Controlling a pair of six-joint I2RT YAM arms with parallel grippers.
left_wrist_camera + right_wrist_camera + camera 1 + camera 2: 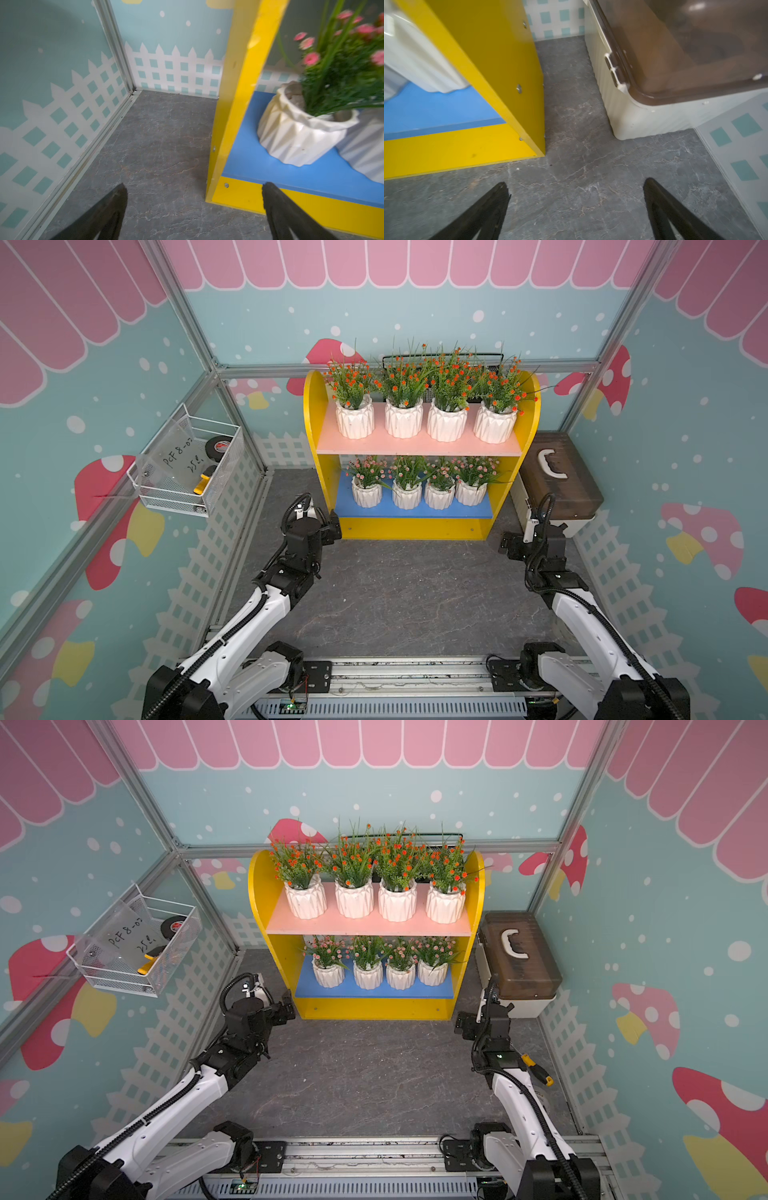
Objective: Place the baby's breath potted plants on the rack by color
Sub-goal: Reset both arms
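Note:
The rack [309,414] [255,894] stands at the back, between both arms. Several baby's breath potted plants with orange-red flowers [424,381] [374,861] stand in a row on its pale pink shelf [415,445]. Several with pale pink flowers [419,477] [378,952] stand on its blue shelf [415,512]. My left gripper [332,526] [194,185] is open and empty, low by the rack's front left corner, near the end pink-flowered pot [299,133]. My right gripper [509,545] [575,181] is open and empty over the floor off the rack's front right corner.
A white box with a brown lid [557,481] [675,62] stands right of the rack, with a narrow floor gap between them. A white wire basket [187,468] hangs on the left wall. A black wire basket [440,358] shows behind the rack. A yellow-handled screwdriver [538,1071] lies by the right arm.

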